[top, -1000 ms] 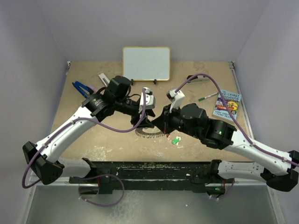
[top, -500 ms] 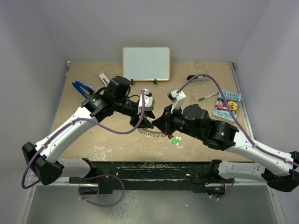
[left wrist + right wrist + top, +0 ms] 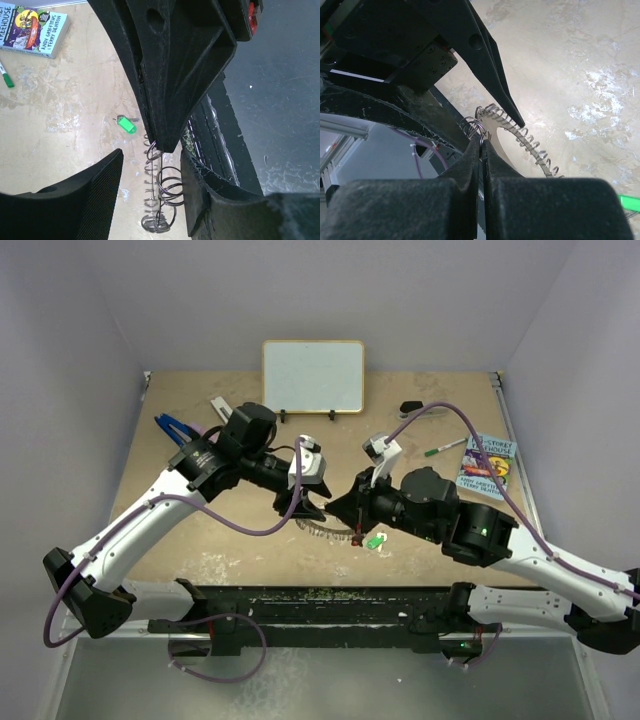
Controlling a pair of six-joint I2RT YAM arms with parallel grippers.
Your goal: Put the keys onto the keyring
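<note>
The keyring [image 3: 318,527] is a flat silver ring with small wire loops on its rim, at the table's near middle. My left gripper [image 3: 300,504] is open; in the left wrist view its fingers [image 3: 95,195] straddle the ring [image 3: 161,200], seen edge-on. My right gripper [image 3: 347,512] is shut on one small wire loop at the ring's rim [image 3: 479,126], its tip also showing in the left wrist view [image 3: 162,145]. The green-headed key [image 3: 376,540] lies on the table beside the ring [image 3: 127,124]. A small red piece [image 3: 354,537] shows under the right gripper; I cannot tell if it is the red key.
A whiteboard [image 3: 313,375] stands at the back. A book [image 3: 487,462] and a green-capped pen [image 3: 440,448] lie at the right. Blue-handled tools [image 3: 172,427] lie at the left. A black rail [image 3: 320,600] runs along the near edge.
Both grippers have shifted slightly and risen a little. The ring went with them and now shows less of its flat face. The green key has not moved.
</note>
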